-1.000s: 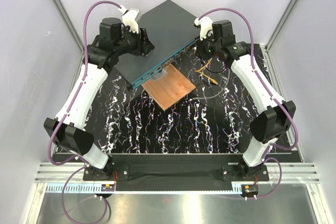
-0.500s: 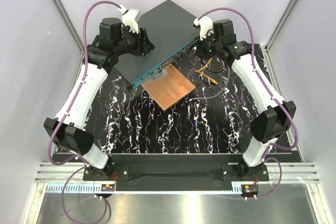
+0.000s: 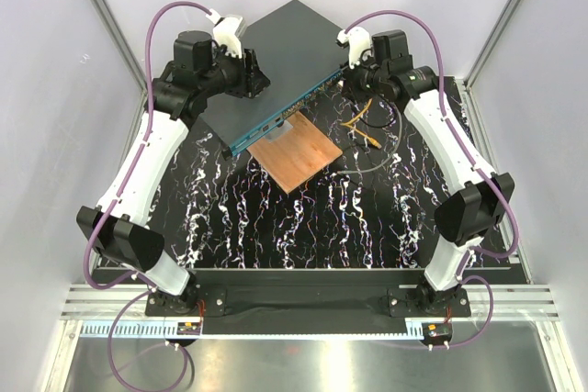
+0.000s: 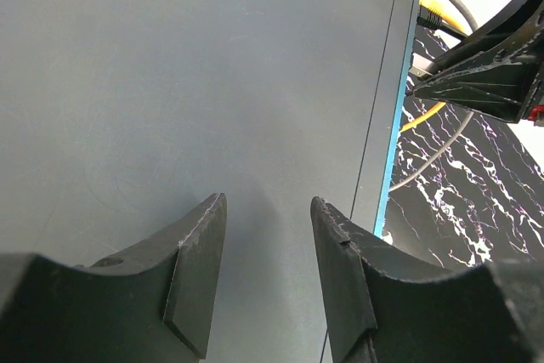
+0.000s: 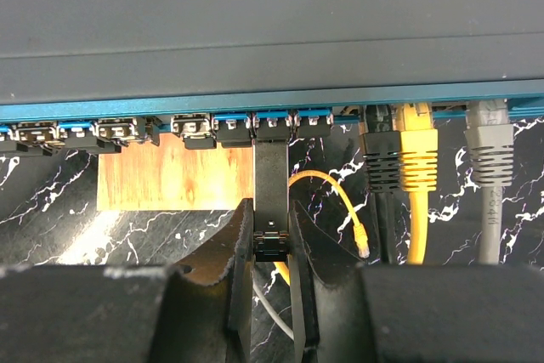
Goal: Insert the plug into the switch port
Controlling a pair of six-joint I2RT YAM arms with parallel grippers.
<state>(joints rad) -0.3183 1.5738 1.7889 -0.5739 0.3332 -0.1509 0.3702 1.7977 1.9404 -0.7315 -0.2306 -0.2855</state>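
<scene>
Two arms stretch from the near edge of the tabletop [image 3: 303, 218] to its far part, elbows out, wrists turned inward toward the switch [image 3: 276, 52]. The right gripper [image 5: 270, 225] is closed narrowly on the black plug [image 5: 271, 172]. The left gripper [image 4: 268, 206] hovers over the switch's flat grey top with its jaws moderately apart and holding nothing.

The plug's long axis runs straight from the right gripper toward the blue face [image 5: 127, 113], and its front end is at one socket in the row. Whether it is seated cannot be told. The switch lies diagonally, with that face turned near-right.

A brown board [image 3: 294, 153] lies just beside the face. To the plug's right, close by, black [image 5: 376, 167], yellow [image 5: 418, 167] and grey [image 5: 490, 159] cables occupy sockets.
</scene>
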